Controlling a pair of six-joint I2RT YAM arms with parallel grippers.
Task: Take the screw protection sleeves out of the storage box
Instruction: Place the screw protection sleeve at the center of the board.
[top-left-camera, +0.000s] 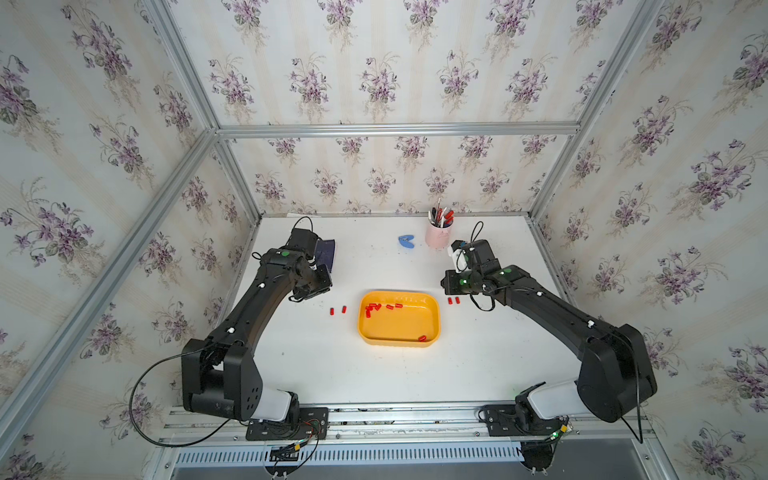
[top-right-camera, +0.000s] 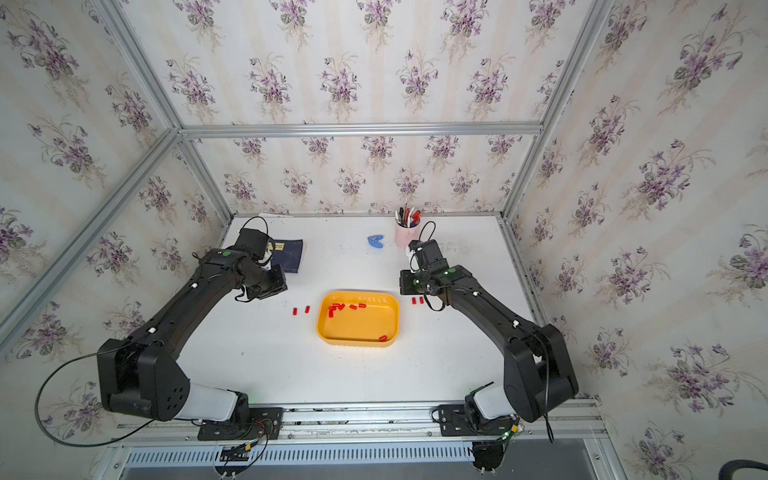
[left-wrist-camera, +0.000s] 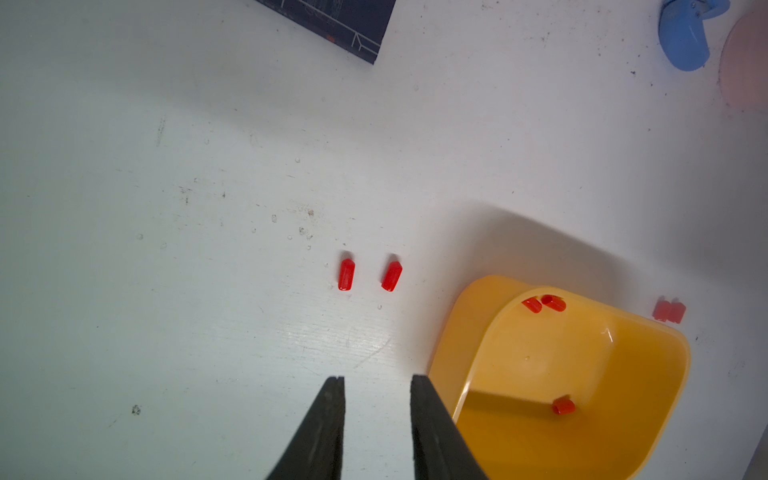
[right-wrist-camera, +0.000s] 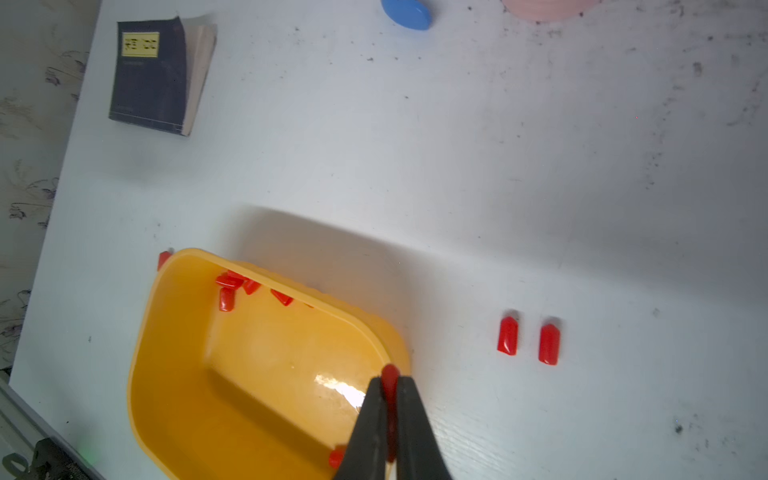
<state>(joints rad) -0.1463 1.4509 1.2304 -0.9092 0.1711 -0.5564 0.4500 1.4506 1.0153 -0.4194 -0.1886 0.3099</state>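
Pinched between the closed tips of the right gripper (right-wrist-camera: 390, 380) is one red sleeve (right-wrist-camera: 390, 371), gripped along its length with only its end showing. In the right wrist view it hangs over the rim of the storage box (right-wrist-camera: 141, 374).

With the yellow box as the dial in a top view, a cluster of screw protection sleeves (top-left-camera: 372, 308) crowds the 10 to 11 o'clock corner, and a lone sleeve (top-left-camera: 422, 338) lies at 5 o'clock. Outside, one pair (top-left-camera: 338, 310) lies on the table (top-left-camera: 332, 365) at 9 o'clock and another pair (top-left-camera: 453, 300) at 3 o'clock.

The left gripper (left-wrist-camera: 377, 379) hovers beside the box with its jaws a narrow gap apart and nothing between them.

Farther out are a blue clip (top-left-camera: 406, 242) at 12, a pink pen cup (top-left-camera: 437, 237) at 1 and a dark book (top-left-camera: 325, 253) near 10.

Risks, as I judge them:
- The sleeve is small and slick, so it could squirt from the tips.
- Released this close to the rim, it could drop back inside.
- Set down on its side, it may roll or knock the 3 o'clock pair.
- The left gripper's finger nearest the box could nudge it.
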